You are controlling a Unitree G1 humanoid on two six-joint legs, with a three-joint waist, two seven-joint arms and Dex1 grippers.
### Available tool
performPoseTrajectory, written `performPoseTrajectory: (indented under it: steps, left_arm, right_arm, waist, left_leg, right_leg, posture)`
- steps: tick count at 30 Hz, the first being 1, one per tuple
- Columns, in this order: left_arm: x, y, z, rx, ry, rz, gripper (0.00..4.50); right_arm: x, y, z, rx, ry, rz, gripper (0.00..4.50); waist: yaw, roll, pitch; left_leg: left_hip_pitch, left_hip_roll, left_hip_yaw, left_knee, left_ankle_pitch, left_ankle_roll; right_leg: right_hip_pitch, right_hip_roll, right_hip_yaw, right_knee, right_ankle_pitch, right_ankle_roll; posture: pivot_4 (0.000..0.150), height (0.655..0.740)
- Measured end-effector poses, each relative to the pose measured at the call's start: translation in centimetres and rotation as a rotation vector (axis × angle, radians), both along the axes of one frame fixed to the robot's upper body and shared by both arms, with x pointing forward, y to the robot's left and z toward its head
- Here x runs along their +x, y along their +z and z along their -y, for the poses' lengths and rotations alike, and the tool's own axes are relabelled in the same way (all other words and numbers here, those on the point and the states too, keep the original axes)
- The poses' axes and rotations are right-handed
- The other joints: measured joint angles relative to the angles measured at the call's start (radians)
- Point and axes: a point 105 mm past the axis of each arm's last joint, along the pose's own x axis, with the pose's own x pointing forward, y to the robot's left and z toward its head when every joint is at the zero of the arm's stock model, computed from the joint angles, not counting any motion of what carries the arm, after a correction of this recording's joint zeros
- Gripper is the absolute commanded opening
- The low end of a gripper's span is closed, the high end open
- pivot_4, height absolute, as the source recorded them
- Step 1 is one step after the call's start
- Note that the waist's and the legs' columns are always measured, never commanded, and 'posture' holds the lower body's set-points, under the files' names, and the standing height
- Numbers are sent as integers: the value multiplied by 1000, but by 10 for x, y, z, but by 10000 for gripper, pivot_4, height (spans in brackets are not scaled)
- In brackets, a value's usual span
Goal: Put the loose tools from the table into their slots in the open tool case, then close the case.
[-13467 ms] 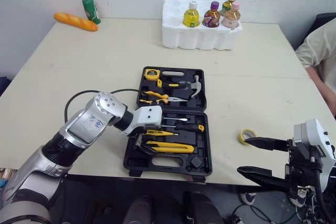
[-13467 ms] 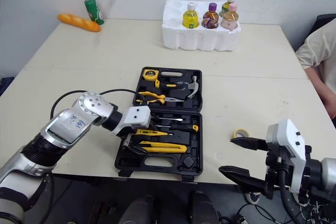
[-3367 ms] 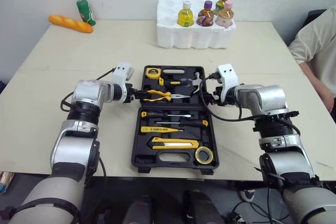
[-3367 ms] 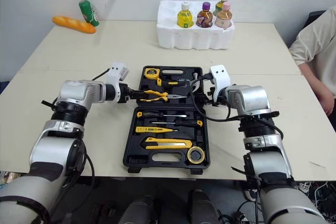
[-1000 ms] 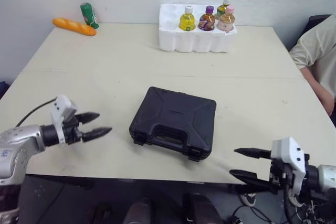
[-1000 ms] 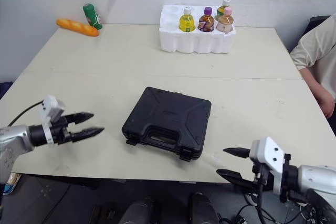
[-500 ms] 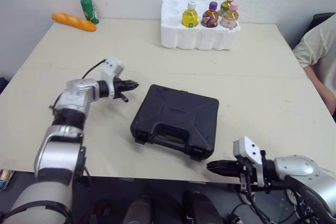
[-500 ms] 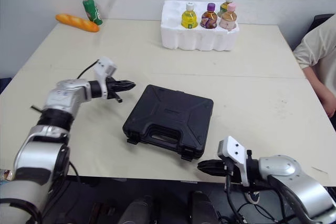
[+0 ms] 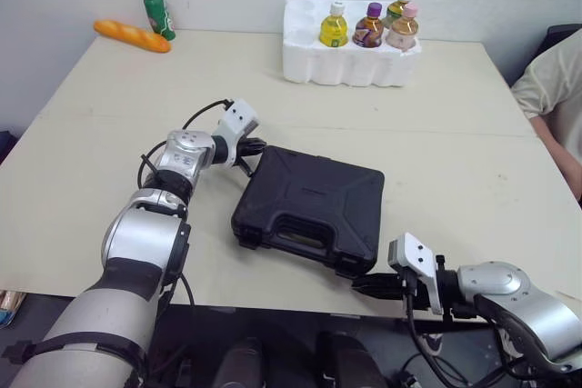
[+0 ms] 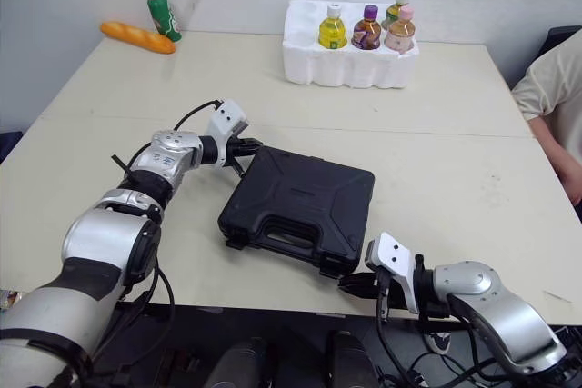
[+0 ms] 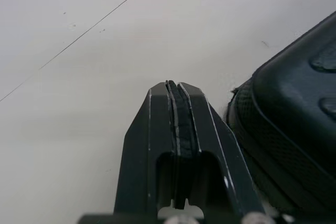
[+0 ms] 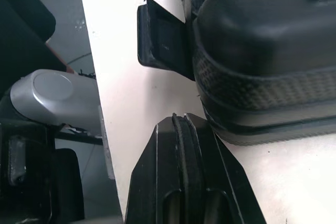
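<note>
Sitting on your desk (image 9: 455, 134), the tool case (image 9: 309, 209) was shut; your left pincer (image 9: 256, 145) and right pincer (image 9: 361, 285), both pressed together, were beside its corners.

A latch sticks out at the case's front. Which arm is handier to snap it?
Probably the right: its shut gripper sits at the case's front edge beside that latch. The left gripper is at the far corner.

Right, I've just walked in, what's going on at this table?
A humanoid robot is handling a black tool case, closed on the table. Its left end effector, shut, sits at the case's far left corner; the right end effector, also shut, is at the near right corner, beside a latch flap sticking out.
</note>
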Motion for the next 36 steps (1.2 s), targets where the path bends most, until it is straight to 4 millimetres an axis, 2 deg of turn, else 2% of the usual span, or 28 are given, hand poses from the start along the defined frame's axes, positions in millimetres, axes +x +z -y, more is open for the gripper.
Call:
performPoseTrajectory:
  steps: [4,7,14,18,21,24,28,36]
  left_arm:
    - [-8,2,4,-20,-88,-20,493]
    - [-14,3,-2,3,-153,-16,493]
    - [-32,-3,-11,42,-303,-24,493]
    - [-55,-12,-12,37,-463,-62,493]
    - [-75,-25,-7,35,-578,-105,493]
    - [-93,-33,-5,27,-641,-147,493]
    - [-110,-29,-5,33,-671,-155,493]
    - [-121,-23,-4,16,-657,-158,493]
  right_arm:
    - [4,-1,6,-29,12,-2,0]
    - [10,0,11,-65,59,-7,0]
    - [23,10,39,-185,58,-3,0]
    - [32,27,60,-241,12,34,0]
    - [36,39,69,-264,8,69,0]
    - [40,41,74,-285,8,89,0]
    - [48,43,77,-306,-8,118,0]
    - [52,41,69,-279,-21,144,0]
  waist:
    - [-1,0,0]
    - [-2,0,0]
    - [0,0,0]
    - [0,3,1]
    - [-3,3,1]
    - [-8,4,2]
    - [-18,4,2]
    - [-27,5,2]
  left_leg:
    - [-2,0,0,6,-3,2]
    - [-2,0,1,7,-4,4]
    - [-2,-2,3,9,-5,6]
    - [-2,-3,5,9,-6,8]
    - [-2,-2,5,9,-7,8]
    - [-2,-1,5,9,-6,7]
    - [-1,-1,6,9,-6,7]
    - [0,-1,5,9,-6,7]
  right_leg:
    - [0,-2,-6,0,0,0]
    - [0,-4,-9,0,0,1]
    - [1,-15,-21,1,1,1]
    - [1,-18,-24,0,1,1]
    - [1,-19,-25,0,1,1]
    - [1,-18,-25,1,1,1]
    - [1,-18,-23,0,1,1]
    - [1,-18,-23,1,1,1]
  posture:
    - [1500,7367]
    - [1500,7367]
    - [1500,7367]
    - [1500,7367]
    - [1500,7367]
    - [1500,7367]
    - [1500,7367]
    - [1500,7367]
